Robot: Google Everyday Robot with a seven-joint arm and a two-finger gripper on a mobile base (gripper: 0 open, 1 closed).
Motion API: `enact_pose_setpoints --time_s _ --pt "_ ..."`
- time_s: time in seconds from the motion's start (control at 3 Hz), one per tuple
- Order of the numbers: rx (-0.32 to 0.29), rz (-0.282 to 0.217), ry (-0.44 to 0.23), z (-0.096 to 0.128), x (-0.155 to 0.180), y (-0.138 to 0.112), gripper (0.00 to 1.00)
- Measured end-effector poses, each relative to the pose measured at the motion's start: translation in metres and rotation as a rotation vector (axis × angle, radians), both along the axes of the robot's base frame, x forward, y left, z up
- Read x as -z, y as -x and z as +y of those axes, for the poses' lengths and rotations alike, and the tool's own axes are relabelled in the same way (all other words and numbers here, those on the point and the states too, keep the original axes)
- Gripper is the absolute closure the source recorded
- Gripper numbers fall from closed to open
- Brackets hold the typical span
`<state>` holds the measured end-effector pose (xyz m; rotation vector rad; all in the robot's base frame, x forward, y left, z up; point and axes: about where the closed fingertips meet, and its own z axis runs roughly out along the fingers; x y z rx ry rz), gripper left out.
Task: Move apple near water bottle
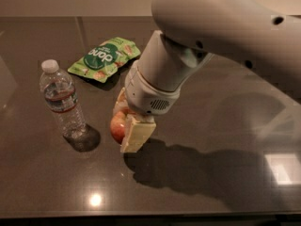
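The red apple (117, 126) sits between the cream fingers of my gripper (126, 121), low over the dark table; only its left side shows, and I cannot tell whether it touches the tabletop. The gripper is shut on it, with one finger (136, 134) in front and the other behind. The water bottle (62, 101), clear with a white cap and a red-and-white label band, stands upright just left of the apple, a short gap away. My large white arm (197, 46) reaches down from the upper right and hides the apple's right side.
A flat green snack bag (104, 58) lies behind the bottle and the apple, near the arm. The dark glossy tabletop (211, 182) stretches to the right and front, with the arm's shadow on it.
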<state>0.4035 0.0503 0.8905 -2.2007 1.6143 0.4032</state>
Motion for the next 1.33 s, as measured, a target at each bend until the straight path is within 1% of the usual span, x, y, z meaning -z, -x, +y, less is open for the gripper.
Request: enact_pose_setpoints --time_s 0.33,0.67,1.33 --pt "0.017 0.004 -0.011 0.013 0.006 -0.019 1.0" --pt "0.02 0.008 -0.017 0.023 0.012 -0.033 1.0" --pt "0.007 0.025 -0.025 0.048 0.023 -0.044 1.0"
